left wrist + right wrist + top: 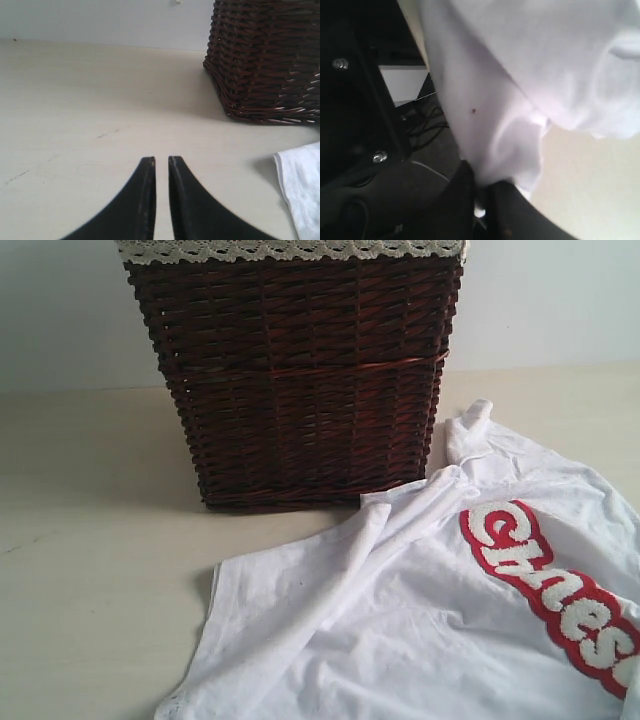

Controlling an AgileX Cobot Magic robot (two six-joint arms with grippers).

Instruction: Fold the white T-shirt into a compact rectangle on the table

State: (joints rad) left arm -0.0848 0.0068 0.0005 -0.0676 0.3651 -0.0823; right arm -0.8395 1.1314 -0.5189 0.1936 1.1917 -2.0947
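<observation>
The large, plain white cotton T-shirt (420, 630) lies crumpled and half spread on the smooth pale beige worktop (90, 570). It sits at the right of the exterior view, close beside the foot of the dark brown wicker basket (300, 380). Its fuzzy white lettering outlined in thick red (555, 595) runs slantwise toward the picture's edge.

The cloth is thin, light and limp. It keeps no shape of its own, sags from any single hold and drags its loose folds along. I judge it is best taken at an edge or corner, such as the hem, a shoulder seam or a sleeve end, with two holds well apart to keep a fold line straight. The padded lettering looks thicker and will likely resist a crease, so a fold sits better beside it than across it. On so smooth a worktop the fabric should slide readily and not stay put.

The right claw (481, 180) is pressed together on a pinch of the white fabric, near the worktop's edge, with the cloth spreading away from its tips. The view there is blurred, so it may be a hem or a sleeve end; I cannot tell which. The left claw (161, 165) has its two black fingers drawn almost together, holding nothing, well above bare worktop, with the T-shirt's nearest edge to one side and the basket beyond
</observation>
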